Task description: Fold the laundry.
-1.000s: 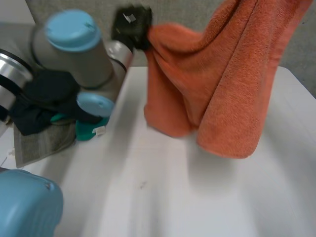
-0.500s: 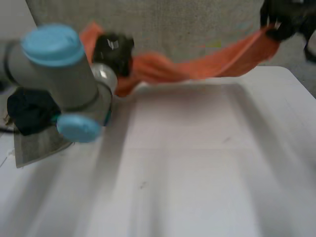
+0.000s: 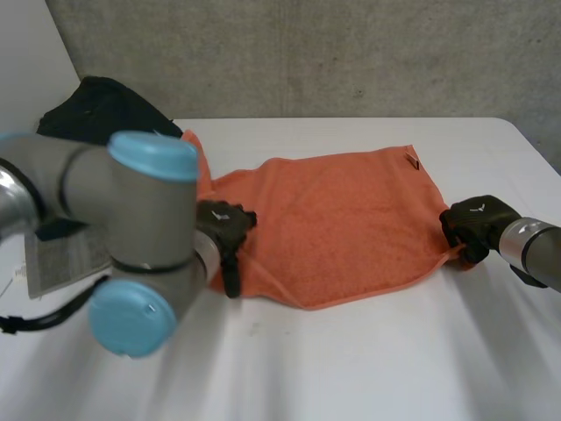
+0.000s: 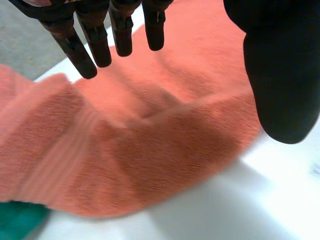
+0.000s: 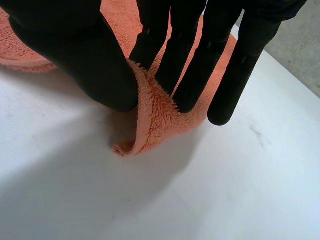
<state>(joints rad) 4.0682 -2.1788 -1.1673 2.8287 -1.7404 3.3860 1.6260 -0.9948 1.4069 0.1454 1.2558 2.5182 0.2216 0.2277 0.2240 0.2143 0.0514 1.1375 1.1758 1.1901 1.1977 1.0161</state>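
An orange towel (image 3: 342, 219) lies spread out on the white table (image 3: 368, 351), a little rumpled along its left side. My left hand (image 3: 223, 230) is just above the towel's near left edge. In the left wrist view its fingers (image 4: 100, 45) are straight and apart from the thumb, hovering over the towel (image 4: 150, 165) without gripping it. My right hand (image 3: 473, 226) is at the towel's near right corner. In the right wrist view its thumb (image 5: 75, 55) and fingers pinch that upturned corner of the towel (image 5: 155, 122) just above the table.
A dark heap of clothes (image 3: 105, 105) sits at the back left corner. A grey cloth (image 3: 61, 259) lies at the left edge behind my left arm. A teal cloth (image 4: 15, 222) peeks out beside the towel's left end. A grey wall (image 3: 351, 53) stands behind the table.
The towel, held up in the air by both hands, was swung out and laid flat on the table. My left hand has opened and let go; the right keeps its corner.
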